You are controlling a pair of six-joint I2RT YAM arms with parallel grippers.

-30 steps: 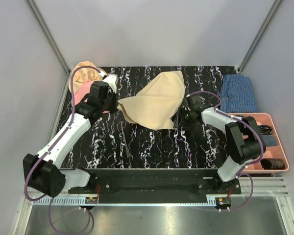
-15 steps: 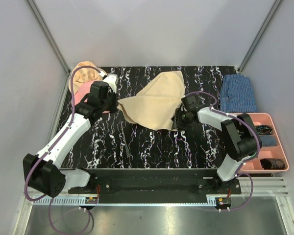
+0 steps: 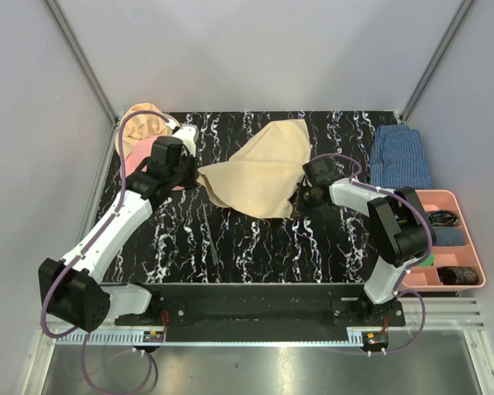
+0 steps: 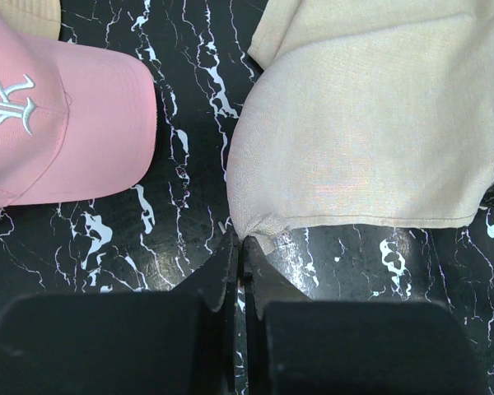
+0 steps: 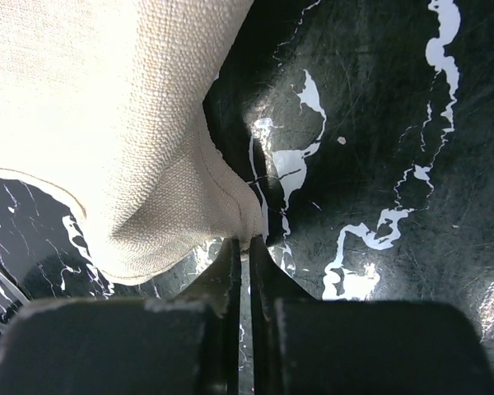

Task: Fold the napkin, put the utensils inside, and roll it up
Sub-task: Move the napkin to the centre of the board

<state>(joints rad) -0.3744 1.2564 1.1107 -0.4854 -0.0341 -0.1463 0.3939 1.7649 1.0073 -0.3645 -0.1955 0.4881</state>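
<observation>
**Desk:** Where is the napkin?

**Me:** I see the napkin partly lifted off the black marbled table, its left corner held up in my left gripper. It sits a little toward 12 o'clock from the middle. It is crumpled into a rough kite shape, with one point toward 1 o'clock and a folded edge along its 6 o'clock side.

**Desk:** And the left hand?

**Me:** My left gripper is at the cloth's 9 o'clock corner. On the left wrist camera its jaws are pressed almost together, with a small puckered tip of the napkin pinched between them.

**Desk:** The right?

**Me:** My right gripper is at the 4 o'clock corner. On the right wrist camera the fingers are closed to a thin slit, and the hemmed corner of the napkin is caught at their tips, low against the table.

**Desk:** What is around it?

**Me:** At 9 o'clock from the napkin, just beside my left gripper, lies a pink cap, apart from the cloth. Beyond it, toward 10 o'clock, is a tan hat. At 3 o'clock a blue checked cloth lies folded, well apart from the napkin. A pink tray sits at 4 o'clock off the table's edge. It holds dark items that are too small for me to identify.
</observation>
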